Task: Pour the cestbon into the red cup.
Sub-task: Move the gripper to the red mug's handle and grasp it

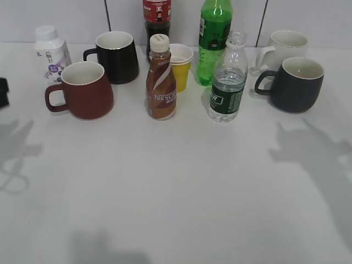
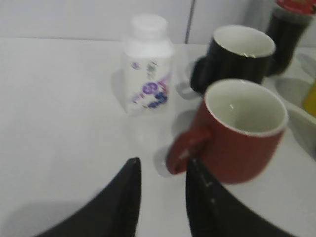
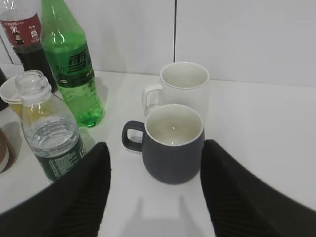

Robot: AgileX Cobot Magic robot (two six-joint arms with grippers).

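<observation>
Nothing gripped yet; red cup on the left, cestbon right of centre

The left gripper hung with fingers apart just short of the red cup; the capless cestbon stood upright near the green soda bottle, and the right gripper hung part open facing the dark grey mug, so a careless reach might knock the mug or spill the bottle

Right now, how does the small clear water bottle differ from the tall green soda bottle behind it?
The clear water bottle is shorter, colourless and uncapped; the green soda bottle is taller, bright green, its top out of view. The water bottle has a dark green label band, the soda bottle a green label with white. Both stand upright on the white table.
</observation>
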